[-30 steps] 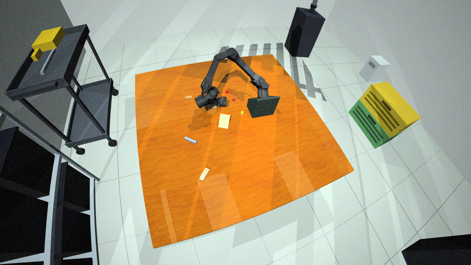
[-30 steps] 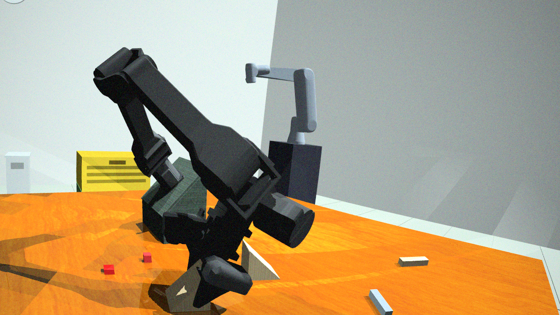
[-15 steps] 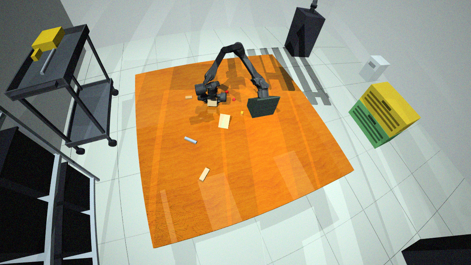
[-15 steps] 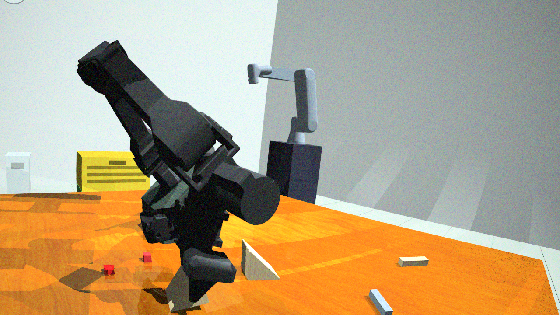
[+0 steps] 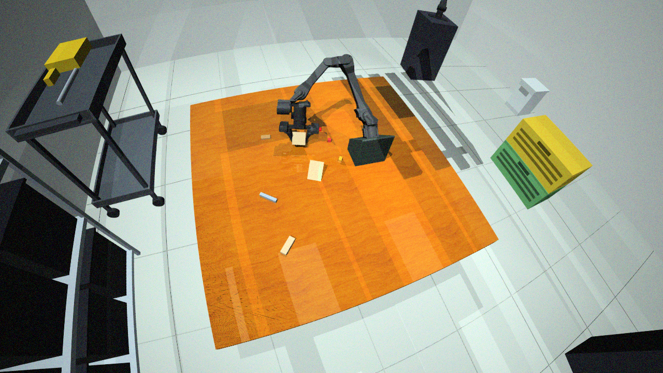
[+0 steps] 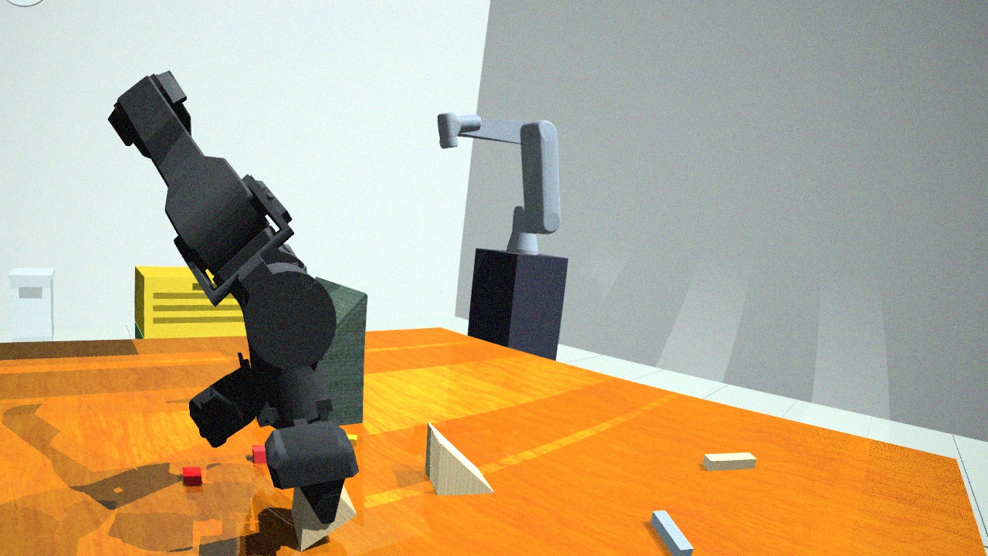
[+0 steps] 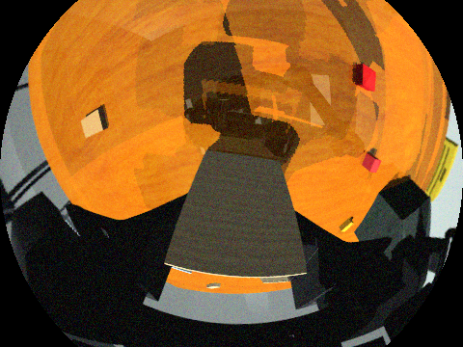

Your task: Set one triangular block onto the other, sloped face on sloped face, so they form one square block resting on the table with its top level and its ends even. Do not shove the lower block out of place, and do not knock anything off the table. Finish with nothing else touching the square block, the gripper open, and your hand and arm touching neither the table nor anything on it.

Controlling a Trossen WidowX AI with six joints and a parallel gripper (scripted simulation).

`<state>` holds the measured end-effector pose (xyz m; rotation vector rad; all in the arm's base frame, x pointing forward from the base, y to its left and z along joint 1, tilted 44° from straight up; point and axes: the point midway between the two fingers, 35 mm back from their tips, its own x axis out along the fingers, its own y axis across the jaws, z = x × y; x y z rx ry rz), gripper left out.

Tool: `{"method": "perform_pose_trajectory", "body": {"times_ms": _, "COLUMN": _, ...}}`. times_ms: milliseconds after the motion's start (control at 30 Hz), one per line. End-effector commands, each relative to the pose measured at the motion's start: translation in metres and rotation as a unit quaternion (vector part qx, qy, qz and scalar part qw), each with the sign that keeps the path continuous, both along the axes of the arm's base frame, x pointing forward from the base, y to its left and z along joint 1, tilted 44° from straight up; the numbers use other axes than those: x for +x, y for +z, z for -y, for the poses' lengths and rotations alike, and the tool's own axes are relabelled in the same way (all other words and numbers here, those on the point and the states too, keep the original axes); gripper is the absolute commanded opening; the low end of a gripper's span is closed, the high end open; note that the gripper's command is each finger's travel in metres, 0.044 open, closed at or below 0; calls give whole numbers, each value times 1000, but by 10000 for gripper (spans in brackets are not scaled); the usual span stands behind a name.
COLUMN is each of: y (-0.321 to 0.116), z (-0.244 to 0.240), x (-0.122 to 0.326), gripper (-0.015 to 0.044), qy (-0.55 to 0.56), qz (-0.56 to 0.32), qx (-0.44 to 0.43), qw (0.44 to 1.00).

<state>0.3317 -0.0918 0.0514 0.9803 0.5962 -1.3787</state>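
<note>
In the top view, our gripper [image 5: 299, 134] [image 6: 321, 504] [image 7: 238, 203], partly open, pinches one block [image 5: 299, 138] [image 6: 303, 518] [image 7: 236, 217] above the middle, and the other block [image 5: 315, 170] [image 6: 452, 463] sits near it on the table [image 5: 371, 259] [image 6: 553, 476] [image 7: 159, 63]. In the outside view, our block is tilted at the bottom, left of the other. In the wrist view, its dark face fills the middle.

No text, label, brand, number or sign can be read
</note>
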Motion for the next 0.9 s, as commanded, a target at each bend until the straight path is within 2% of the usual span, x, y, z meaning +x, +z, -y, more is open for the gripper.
{"method": "perform_pose_trajectory", "body": {"times_ms": 0, "y": 6, "z": 4, "x": -3, "gripper": 0, "qy": 16, "qz": 3, "qx": 56, "qw": 998}}
{"method": "perform_pose_trajectory", "body": {"times_ms": 767, "y": 31, "z": 36, "x": -11, "gripper": 0, "qy": 80, "qz": 27, "qx": 336, "qw": 938}}
{"method": "perform_pose_trajectory", "body": {"times_ms": 800, "y": 28, "z": 32, "x": -11, "gripper": 26, "qy": 69, "qz": 21, "qx": 295, "qw": 953}}
{"method": "perform_pose_trajectory", "body": {"times_ms": 867, "y": 28, "z": 32, "x": -11, "gripper": 79, "qy": 69, "qz": 21, "qx": 295, "qw": 953}}
